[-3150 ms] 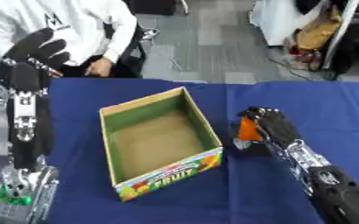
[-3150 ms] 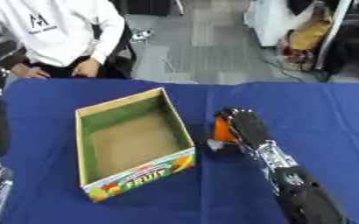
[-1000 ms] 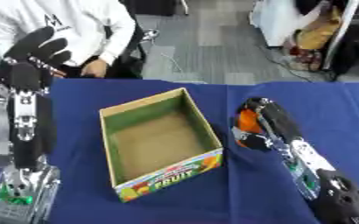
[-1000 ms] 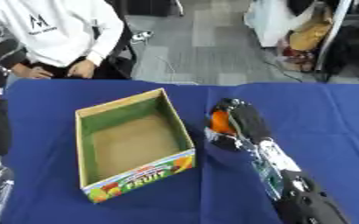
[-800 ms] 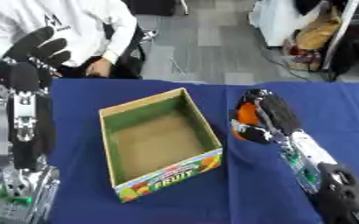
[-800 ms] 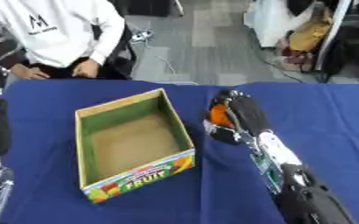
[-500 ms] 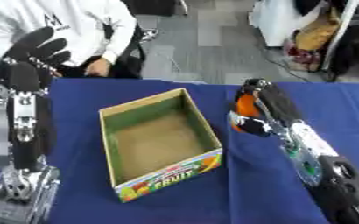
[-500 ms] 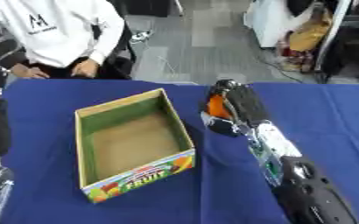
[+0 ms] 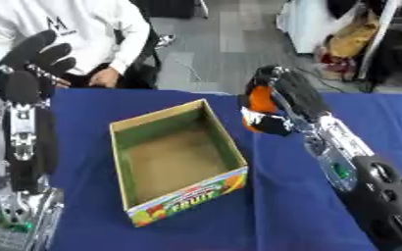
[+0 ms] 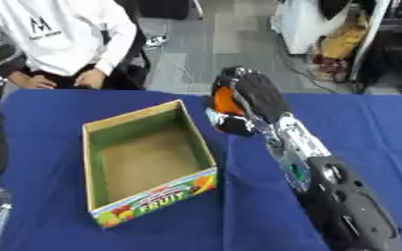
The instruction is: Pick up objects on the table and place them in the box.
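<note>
With the orange fruit (image 9: 260, 98) pinched in the curled right robot hand (image 9: 283, 100) at the fruit box's (image 9: 177, 162) two o'clock, it should be carried over the open cavity before release is attempted.

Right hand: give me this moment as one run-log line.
right hand: shut on orange object, beside box | box: no objects visible inside | left hand: raised, open, idle

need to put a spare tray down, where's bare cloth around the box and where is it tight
Bare blue tablecloth lies in front of the box and between it and the right arm. More lies at the far right. It is tight just right of the box's far corner, where the right hand holds the orange object, and at the left edge, where the left hand stands raised.
</note>
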